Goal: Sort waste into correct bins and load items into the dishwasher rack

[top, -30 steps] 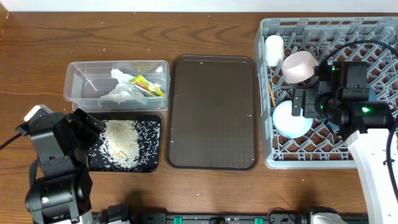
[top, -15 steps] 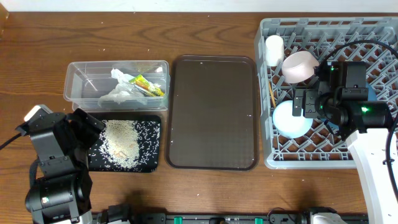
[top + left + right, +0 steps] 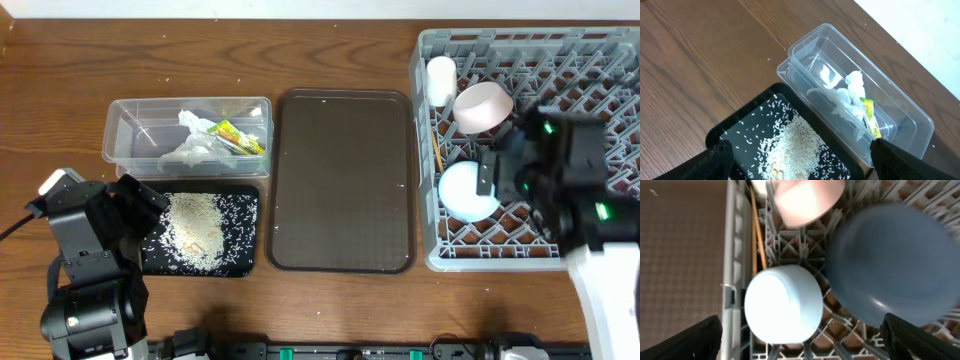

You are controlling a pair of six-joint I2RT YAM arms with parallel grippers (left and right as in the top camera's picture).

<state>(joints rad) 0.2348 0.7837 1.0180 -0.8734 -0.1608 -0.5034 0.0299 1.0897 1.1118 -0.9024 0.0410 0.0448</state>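
Grey rack (image 3: 732, 255) rim flanks the right hand (image 3: 805, 341), spread wide; left hand (image 3: 810, 161), spread, overhangs the black tray (image 3: 740, 131).

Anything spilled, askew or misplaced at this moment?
Nothing stands out. Napkin and wrapper lie in the clear tub, rice on the black tray; pink bowl, pale blue bowl, dark blue bowl, cup and chopsticks sit in the rack.

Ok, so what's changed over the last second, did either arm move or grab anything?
The right arm slid slightly to its right and back toward its base above the dishwasher rack, blurred by motion; the right gripper is open and empty. Nothing was grasped or released. The left arm, light blue bowl, pink bowl, clear tub and black tray stayed put.
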